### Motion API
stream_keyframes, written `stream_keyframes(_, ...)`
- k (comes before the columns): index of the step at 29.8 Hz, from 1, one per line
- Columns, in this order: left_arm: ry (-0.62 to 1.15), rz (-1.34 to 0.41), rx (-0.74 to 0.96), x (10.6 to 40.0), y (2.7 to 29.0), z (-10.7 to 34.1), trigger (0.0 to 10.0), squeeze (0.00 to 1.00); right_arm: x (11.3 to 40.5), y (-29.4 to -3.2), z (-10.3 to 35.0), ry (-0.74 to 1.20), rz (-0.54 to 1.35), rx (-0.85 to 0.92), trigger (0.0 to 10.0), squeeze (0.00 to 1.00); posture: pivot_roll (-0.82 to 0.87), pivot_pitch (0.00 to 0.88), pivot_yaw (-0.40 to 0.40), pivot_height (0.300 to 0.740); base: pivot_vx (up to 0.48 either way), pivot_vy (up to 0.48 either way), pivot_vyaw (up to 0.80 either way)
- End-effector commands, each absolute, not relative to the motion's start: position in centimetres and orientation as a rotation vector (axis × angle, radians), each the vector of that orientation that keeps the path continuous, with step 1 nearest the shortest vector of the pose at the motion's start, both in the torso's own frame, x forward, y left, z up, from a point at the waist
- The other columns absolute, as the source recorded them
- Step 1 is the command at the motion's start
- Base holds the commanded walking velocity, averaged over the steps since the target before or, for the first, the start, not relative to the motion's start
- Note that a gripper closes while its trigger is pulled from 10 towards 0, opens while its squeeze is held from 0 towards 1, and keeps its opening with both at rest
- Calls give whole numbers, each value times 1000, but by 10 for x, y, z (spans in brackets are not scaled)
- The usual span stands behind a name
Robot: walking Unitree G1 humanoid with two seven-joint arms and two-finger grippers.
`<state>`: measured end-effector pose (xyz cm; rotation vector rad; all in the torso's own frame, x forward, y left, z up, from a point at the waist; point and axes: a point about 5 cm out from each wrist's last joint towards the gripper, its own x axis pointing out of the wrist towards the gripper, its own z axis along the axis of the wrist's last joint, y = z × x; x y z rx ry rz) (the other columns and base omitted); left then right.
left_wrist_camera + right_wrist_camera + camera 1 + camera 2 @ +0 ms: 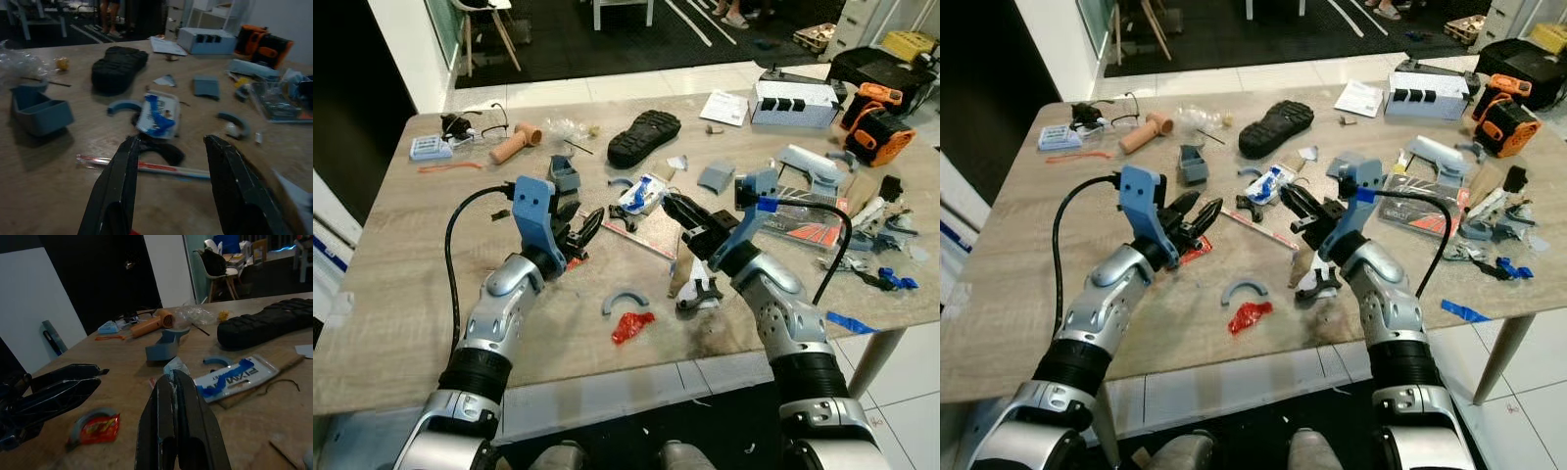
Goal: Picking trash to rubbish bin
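Jaws: the left gripper (579,231) has its two fingers spread with nothing between them; the right gripper (677,209) has its fingers pressed together, with a small pale scrap that seems caught at the tips, though I cannot tell for sure.

Head views, trash: a white and blue wrapper (644,193) lies on the wooden table (401,284) between the two grippers, a little beyond both. A long clear strip with red print (641,238) runs slantwise just in front of it.

Head views, nearer items: a red wrapper (632,325) lies near the table's front edge, beside a grey curved piece (624,300). A black shoe sole (644,136) sits farther back.

Left wrist view: the wrapper (157,114) sits straight ahead between the spread fingers (120,183), its long axis pointing roughly along them, with the strip (146,166) crossing nearer.

Right wrist view: the closed fingers (178,426) aim just beside the wrapper (237,378); the left gripper (54,394) is off to one side above a small red packet (98,426).

Key relation: the wrapper seems about as near to either arm, but the left is lined up and ready.
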<state>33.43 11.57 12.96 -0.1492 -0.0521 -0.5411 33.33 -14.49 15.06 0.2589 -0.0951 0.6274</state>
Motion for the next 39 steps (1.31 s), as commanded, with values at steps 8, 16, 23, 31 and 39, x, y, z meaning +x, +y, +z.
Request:
stream_keyframes(8,-53,-563,-140,335,111,129,10000,0,334,-146,151,-105,628,265,10000,0,-81,0,7,740,-282,0,0)
stream_keyframes(16,-56,-570,-138,335,109,129,10000,0,334,-147,152,-105,627,267,10000,0,-81,0,6,740,-283,0,0)
stream_keyframes(23,-57,-573,-137,335,109,129,10000,0,334,-147,152,-106,627,265,10000,0,-81,0,6,740,-282,0,0)
stream_keyframes(31,-59,-577,-133,335,109,129,10000,0,334,-147,152,-106,626,262,10000,0,-80,0,5,740,-285,0,0)
stream_keyframes(39,-62,-576,-143,335,110,129,10000,0,334,-146,151,-96,626,257,10000,0,-80,0,4,740,-107,0,0)
